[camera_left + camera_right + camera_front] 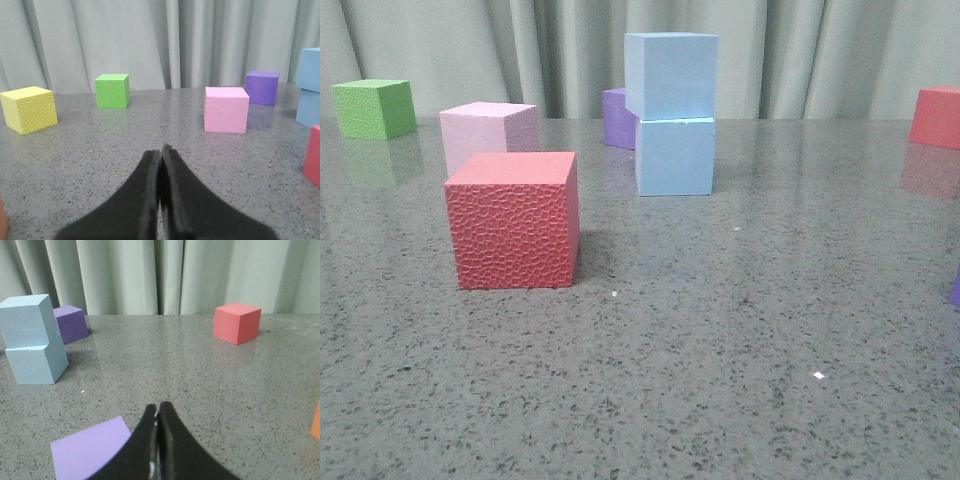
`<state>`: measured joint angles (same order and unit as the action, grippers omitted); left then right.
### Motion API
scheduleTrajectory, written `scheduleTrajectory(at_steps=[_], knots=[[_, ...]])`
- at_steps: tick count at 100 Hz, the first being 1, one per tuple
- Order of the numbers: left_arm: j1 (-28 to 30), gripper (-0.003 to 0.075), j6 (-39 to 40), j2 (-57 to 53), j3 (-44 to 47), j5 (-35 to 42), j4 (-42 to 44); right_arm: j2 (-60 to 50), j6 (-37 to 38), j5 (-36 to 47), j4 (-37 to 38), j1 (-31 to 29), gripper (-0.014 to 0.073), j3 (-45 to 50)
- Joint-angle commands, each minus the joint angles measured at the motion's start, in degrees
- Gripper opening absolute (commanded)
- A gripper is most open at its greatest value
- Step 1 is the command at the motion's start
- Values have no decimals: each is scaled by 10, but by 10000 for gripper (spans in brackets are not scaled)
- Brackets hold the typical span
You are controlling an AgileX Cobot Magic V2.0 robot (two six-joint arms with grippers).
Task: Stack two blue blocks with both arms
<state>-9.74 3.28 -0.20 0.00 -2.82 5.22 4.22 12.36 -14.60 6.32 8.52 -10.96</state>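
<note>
Two pale blue blocks stand stacked near the back middle of the table: the upper blue block (pixel 670 75) rests on the lower blue block (pixel 675 156), shifted a little to the left. The same stack shows in the right wrist view, upper block (pixel 27 320) on lower block (pixel 36 362), and at the edge of the left wrist view (pixel 310 85). My left gripper (pixel 161 150) is shut with nothing in it, low over the table and well away from the stack. My right gripper (pixel 157 407) is also shut and empty, apart from the stack. Neither gripper shows in the front view.
A red textured cube (pixel 513 220) stands front left with a pink cube (pixel 487 135) behind it. A green cube (pixel 375 108), a purple cube (pixel 616 117) behind the stack, a red cube (pixel 936 116), a yellow cube (pixel 28 109) and a lilac cube (pixel 92 447) by the right gripper.
</note>
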Motion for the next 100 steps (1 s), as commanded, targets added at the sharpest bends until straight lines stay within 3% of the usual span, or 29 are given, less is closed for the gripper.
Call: scheduleTrajectory(at_steps=[1,14,70,100], knots=[[-1,-19,5,-19,24,48,-1,-20,-42,69,-43,-15,-122,13],[-1,-19,5,-19,24,48,-1,-48,-79,72,-85,-27,-122,32],[-1,-19,5,-19,24,48,-1,-61,-81,182,-85,-29,-122,115],[-1,-19,5,-19,24,48,-1,-61,-81,182,-85,-29,-122,116]])
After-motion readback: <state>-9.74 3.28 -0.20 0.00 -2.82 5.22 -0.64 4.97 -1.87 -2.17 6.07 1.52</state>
